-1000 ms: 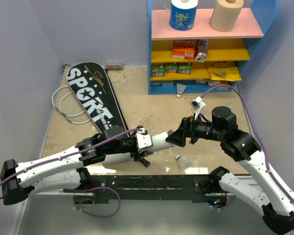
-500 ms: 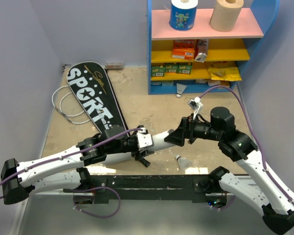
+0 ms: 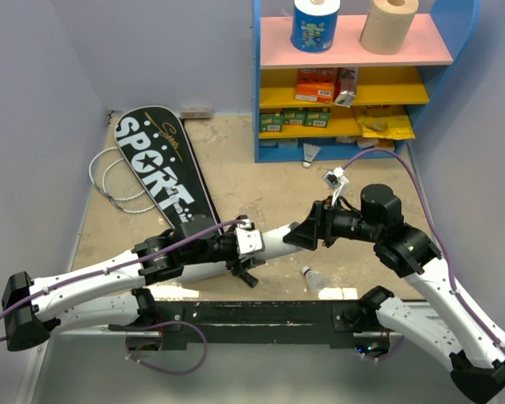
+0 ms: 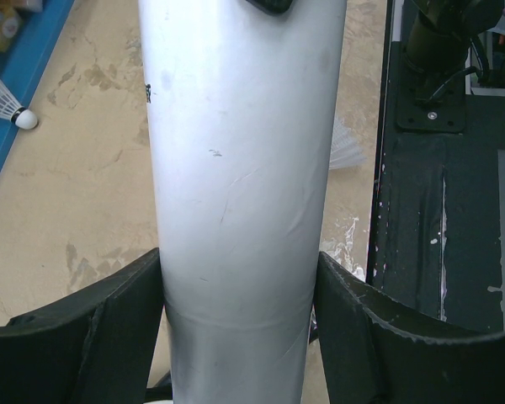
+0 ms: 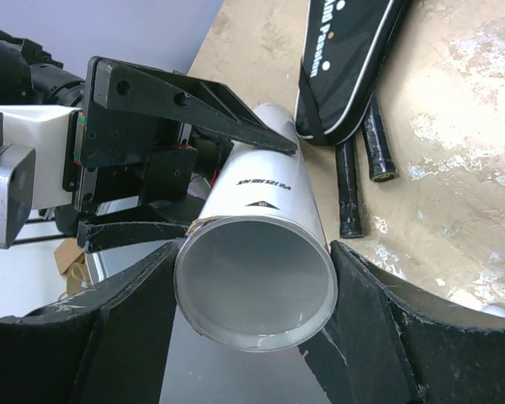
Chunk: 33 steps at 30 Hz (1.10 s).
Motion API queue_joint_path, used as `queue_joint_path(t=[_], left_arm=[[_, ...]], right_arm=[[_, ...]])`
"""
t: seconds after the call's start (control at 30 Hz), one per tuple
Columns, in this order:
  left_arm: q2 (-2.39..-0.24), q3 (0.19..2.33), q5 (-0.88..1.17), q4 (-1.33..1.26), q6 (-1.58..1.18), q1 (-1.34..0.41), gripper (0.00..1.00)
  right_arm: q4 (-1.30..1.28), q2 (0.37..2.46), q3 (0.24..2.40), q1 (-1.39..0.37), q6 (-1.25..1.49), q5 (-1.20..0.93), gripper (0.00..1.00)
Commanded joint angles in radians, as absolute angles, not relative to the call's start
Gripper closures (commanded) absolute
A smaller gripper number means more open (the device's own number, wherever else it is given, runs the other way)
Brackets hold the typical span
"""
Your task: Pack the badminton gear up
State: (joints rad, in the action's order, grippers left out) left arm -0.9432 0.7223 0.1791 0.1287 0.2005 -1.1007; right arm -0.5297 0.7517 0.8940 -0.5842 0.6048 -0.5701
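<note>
— Top view first. What has changed?
— Little. The right arm has barely moved, and the right gripper (image 3: 305, 233) has now closed on the end of the tube (image 3: 278, 240). The left gripper (image 3: 251, 248) has not shifted. The tube hangs between them, above the floor near the arms' bases.
— And the rest of the gear?
— As before. The cover (image 3: 156, 164) lies at the far left with the rackets (image 3: 109, 177) partly under it. One shuttlecock (image 3: 311, 153) lies at the foot of the shelf (image 3: 258, 84), and a second shuttlecock (image 3: 310, 276) by the base plate (image 3: 261, 316).
— Left wrist?
— Both fingers are clamped on the tube's sides, partway along it.
— Right wrist?
— The tube's open end faces the camera, and the fingers press its rim from both sides, so it is grasped.
— The surface and the room?
— The floor (image 3: 236, 168) is tan, mottled and scuffed pale. The walls (image 3: 34, 101) are lilac. The shelf is blue with pink and yellow boards, and paper rolls (image 3: 316, 25) stand on top.
</note>
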Motion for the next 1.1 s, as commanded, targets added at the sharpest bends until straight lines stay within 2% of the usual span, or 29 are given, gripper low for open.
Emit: queue_joint_path(t=[0.0, 0.13, 0.33, 0.47, 0.6, 0.67, 1.0, 1.07], left_arm=[[-0.943, 0.759, 0.196, 0.032, 0.192, -1.103, 0.57], [-0.954, 0.762, 0.239, 0.04, 0.198, -1.104, 0.45], [-1.005, 0.775, 0.281, 0.048, 0.206, -1.103, 0.39], [-1.017, 0.772, 0.299, 0.017, 0.209, -1.104, 0.21], [-1.037, 0.784, 0.305, 0.015, 0.215, -1.103, 0.16], [-1.052, 0.796, 0.311, 0.017, 0.216, -1.103, 0.09], [-1.103, 0.805, 0.308, -0.037, 0.216, -1.103, 0.08], [-1.115, 0.807, 0.302, -0.047, 0.215, -1.103, 0.11]], right_arm=[[-0.495, 0.753, 0.911, -0.591, 0.603, -0.626, 0.35], [-0.511, 0.758, 0.942, -0.591, 0.598, -0.626, 0.37], [-0.526, 0.764, 0.974, -0.592, 0.595, -0.634, 0.39], [-0.538, 0.761, 0.989, -0.591, 0.588, -0.634, 0.4], [-0.543, 0.755, 0.991, -0.592, 0.589, -0.638, 0.41], [-0.543, 0.753, 0.992, -0.591, 0.589, -0.638, 0.42], [-0.545, 0.742, 1.0, -0.592, 0.595, -0.643, 0.43], [-0.543, 0.738, 0.997, -0.591, 0.595, -0.643, 0.43]])
